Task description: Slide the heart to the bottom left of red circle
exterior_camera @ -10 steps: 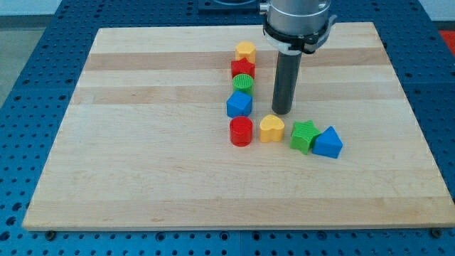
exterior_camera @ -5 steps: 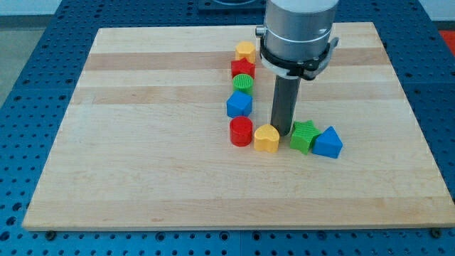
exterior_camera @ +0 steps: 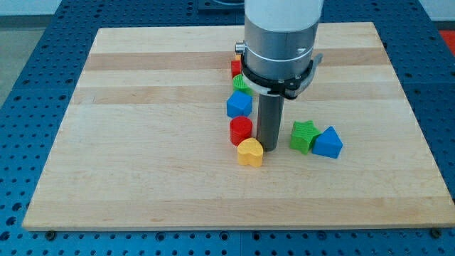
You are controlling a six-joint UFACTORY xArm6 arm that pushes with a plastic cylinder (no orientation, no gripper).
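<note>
The yellow heart (exterior_camera: 249,152) lies on the wooden board (exterior_camera: 142,142) just below and slightly right of the red circle (exterior_camera: 241,131), touching or nearly touching it. My tip (exterior_camera: 269,146) stands right against the heart's upper right side and to the right of the red circle.
A blue block (exterior_camera: 239,104) sits above the red circle. Above it a green round block (exterior_camera: 241,84) and a red block (exterior_camera: 235,68) are partly hidden by the arm. A green star (exterior_camera: 303,136) and a blue triangular block (exterior_camera: 328,142) lie to the tip's right.
My tip moved down and to the view's left, pushing the yellow heart from the red circle's right side to below it. The arm now hides the top yellow block.
</note>
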